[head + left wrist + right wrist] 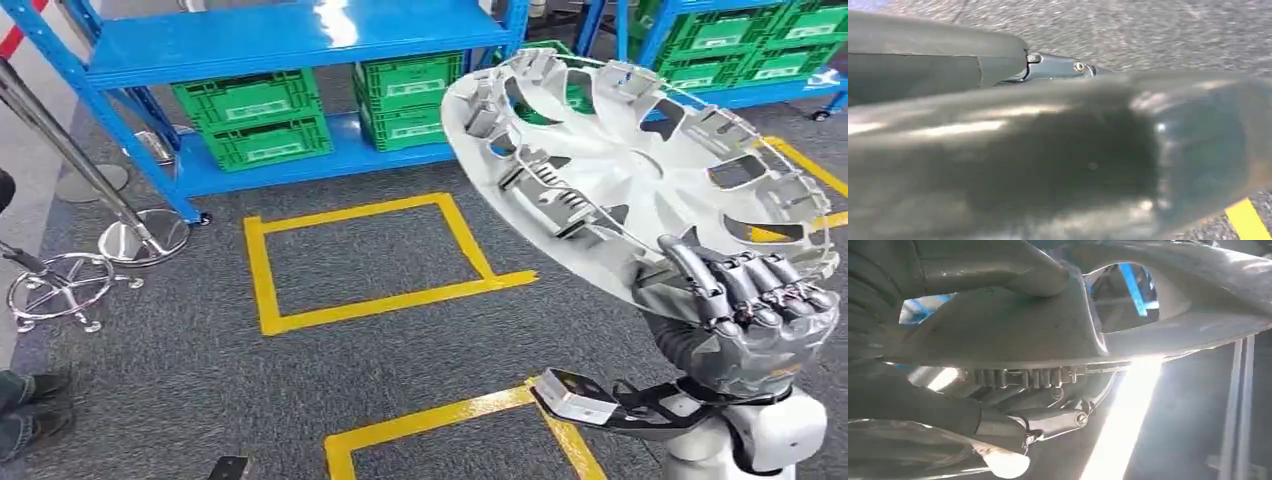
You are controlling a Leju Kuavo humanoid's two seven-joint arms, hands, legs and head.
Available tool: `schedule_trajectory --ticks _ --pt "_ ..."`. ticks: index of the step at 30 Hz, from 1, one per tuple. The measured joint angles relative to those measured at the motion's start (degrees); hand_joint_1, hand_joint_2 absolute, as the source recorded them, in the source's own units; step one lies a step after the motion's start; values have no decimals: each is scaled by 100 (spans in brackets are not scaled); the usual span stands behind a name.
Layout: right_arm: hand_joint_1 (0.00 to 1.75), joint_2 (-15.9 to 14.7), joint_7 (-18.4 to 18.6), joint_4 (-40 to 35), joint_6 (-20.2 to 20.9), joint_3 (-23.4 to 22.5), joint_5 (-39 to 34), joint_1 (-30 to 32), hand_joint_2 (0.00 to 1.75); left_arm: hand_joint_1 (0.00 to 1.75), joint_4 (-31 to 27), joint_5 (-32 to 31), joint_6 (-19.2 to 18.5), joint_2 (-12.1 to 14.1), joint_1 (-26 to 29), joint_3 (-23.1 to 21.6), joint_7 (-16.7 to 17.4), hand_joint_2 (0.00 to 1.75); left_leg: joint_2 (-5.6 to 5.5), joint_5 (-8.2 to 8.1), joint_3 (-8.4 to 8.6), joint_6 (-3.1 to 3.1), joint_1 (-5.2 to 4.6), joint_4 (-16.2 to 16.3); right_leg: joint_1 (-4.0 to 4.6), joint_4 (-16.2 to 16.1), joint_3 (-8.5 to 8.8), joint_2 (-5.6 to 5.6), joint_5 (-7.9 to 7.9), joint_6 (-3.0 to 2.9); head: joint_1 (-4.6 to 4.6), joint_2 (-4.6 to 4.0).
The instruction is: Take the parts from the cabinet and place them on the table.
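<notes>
From the head camera I saw my right hand (755, 300) at four o'clock, grasping the rim of a silver wheel cover (640, 170) held tilted over the carpet. The blue shelves (290, 45) stood at twelve o'clock. I judged the part taken, with the table placement left; I could not tell my left hand's state.

Silver wheel cover (640, 160), tilted, underside up, rim in right robot hand (765, 305).

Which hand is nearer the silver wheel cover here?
Right. The right hand grips the wheel cover at its near rim, holding it up tilted. The left hand hangs low over the carpet, apart from it.
</notes>
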Motion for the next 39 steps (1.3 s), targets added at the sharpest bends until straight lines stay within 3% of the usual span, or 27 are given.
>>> schedule_trajectory --ticks 4,5,6,7,9,10,11,13,14,15,16,19,20,22,24,25,26,27,29,30,31,33,35,36,37,38,39 --pt "175 -101 0 -182 -7 26 217 -81 175 0 48 -20 46 -20 -29 0 -26 0 151 -11 -7 36 -33 -103 -52 7 -136 212 84 160 2 0" --pt "175 -149 0 -223 -7 39 278 -83 175 0 55 -22 59 -33 -50 4 -42 0 251 33 -5 102 12 -160 -63 38 -210 129 45 189 -7 2" --pt "175 -216 2 -258 -7 63 352 -119 175 0 61 -24 57 -31 -68 9 -63 0 308 45 -9 122 3 -163 -28 193 -279 -154 -87 218 34 0" --pt "175 -271 0 -260 -7 99 418 -174 175 0 72 -26 57 -31 -77 9 -70 0 370 46 -21 155 -7 -163 -32 529 -431 -305 -290 239 68 2" --pt "175 -389 2 -265 -7 177 547 -226 175 0 107 -26 55 -35 -68 7 -74 0 550 45 -36 165 -28 -162 -34 1477 -856 -398 -700 272 65 0" --pt "175 -442 2 -269 -7 201 608 -243 175 0 127 -33 55 -33 -67 7 -74 0 624 44 -38 166 -30 -160 -34 1730 -960 -405 -748 282 68 2" --pt "175 -509 2 -269 -7 225 680 -264 175 0 140 -50 40 -31 -71 7 -76 0 693 44 -36 165 -34 -160 -34 1703 -933 -413 -674 284 65 2" --pt "175 -617 2 -273 -7 280 783 -306 175 0 160 -85 15 -13 -103 7 -81 0 808 43 -31 164 -39 -159 -31 962 -508 -473 -261 256 68 2" --pt "175 -667 2 -278 -7 300 827 -330 175 0 171 -90 -20 -4 -125 7 -85 0 858 39 -24 158 -44 -159 -21 351 -162 -608 -29 227 68 2" --pt "175 -721 13 -286 -7 321 871 -369 175 0 181 -94 -52 9 -143 7 -92 0 905 36 -22 141 -65 -159 26 10 10 -858 -109 205 65 2" --pt "175 -767 69 -295 -7 365 942 -409 175 0 195 -96 -65 17 -151 7 -103 0 938 33 -43 104 -98 -144 47 -20 52 -814 -74 149 59 2" --pt "175 -1027 314 -324 -7 507 1205 -438 175 0 230 -103 -98 31 -184 4 -116 0 1079 65 -16 29 -94 -173 63 -5 -12 -646 -42 73 68 2" --pt "175 -1089 365 -346 -7 547 1224 -444 175 0 232 -103 -98 31 -198 4 -129 0 1100 27 -34 -8 -101 -163 18 -77 22 -598 14 10 61 2" --pt "175 -1182 448 -361 -7 605 1281 -461 175 0 245 -83 -42 31 -214 4 -159 0 698 -307 -169 -54 -66 259 -4 -103 14 -523 48 -51 48 2" --pt "175 -1274 516 -361 -7 682 1312 -457 175 0 276 -83 -9 22 -203 4 -164 0 562 -732 -540 -74 -51 1148 -3 -101 3 -404 55 -61 39 0" --pt "175 -1322 535 -361 -7 710 1314 -457 175 0 295 -83 -2 15 -187 4 -164 0 549 -832 -691 -80 -52 1491 -1 -97 -1 -330 56 -61 33 2" --pt "175 -1344 542 -361 -7 724 1316 -456 175 0 302 -83 0 15 -174 4 -164 0 544 -790 -718 -81 -51 1554 -1 -93 0 -265 58 -59 37 2" --pt "175 -1375 544 -361 -7 730 1318 -454 175 0 304 -83 11 11 -171 4 -164 0 540 -609 -640 -74 -50 1373 -2 -82 1 -182 62 -53 33 0" --pt "175 -1412 575 -361 -7 734 1323 -437 175 0 306 -83 18 0 -183 4 -166 0 477 -105 -246 -45 -36 504 -6 -52 2 -43 58 -44 33 2" --pt "175 -1438 649 -361 -7 748 1373 -420 175 0 306 -83 22 -6 -182 4 -166 0 320 91 -49 -33 -20 49 -10 -29 -5 10 46 -23 35 0" --pt "175 -1469 736 -361 -7 773 1423 -408 175 0 313 -83 22 -11 -179 4 -164 0 88 -18 1 -18 -4 -48 10 -8 -39 55 50 18 39 0" --pt "175 -1621 1094 -367 -7 865 1574 -395 175 0 317 -83 31 -31 -165 4 -164 0 149 -4 -11 -5 -30 -116 -35 9 -127 167 87 103 42 0" --pt "175 -1777 1417 -374 -7 914 1614 -338 175 0 317 -83 44 -50 -160 7 -164 0 253 40 -8 75 -34 -153 -53 -28 -151 282 129 197 39 2" --pt "175 -1852 1487 -376 -7 920 1613 -308 175 0 317 -81 59 -57 -176 9 -164 0 338 73 -4 123 -6 -192 -59 32 -223 154 68 205 41 2" --pt "175 -1915 1528 -389 -7 922 1616 -313 175 0 317 -83 55 -63 -180 9 -166 0 377 80 -9 151 -8 -199 -26 217 -317 -113 -71 222 90 0" --pt "175 -1985 1550 -391 -7 947 1618 -313 175 0 317 -83 55 -70 -172 7 -166 0 440 80 -17 163 -15 -199 -28 640 -511 -293 -293 251 118 2" --pt "175 -2022 1561 -391 -7 973 1620 -301 175 0 317 -83 55 -74 -153 9 -166 0 526 75 -19 170 -29 -199 -32 1139 -740 -374 -512 269 116 2"
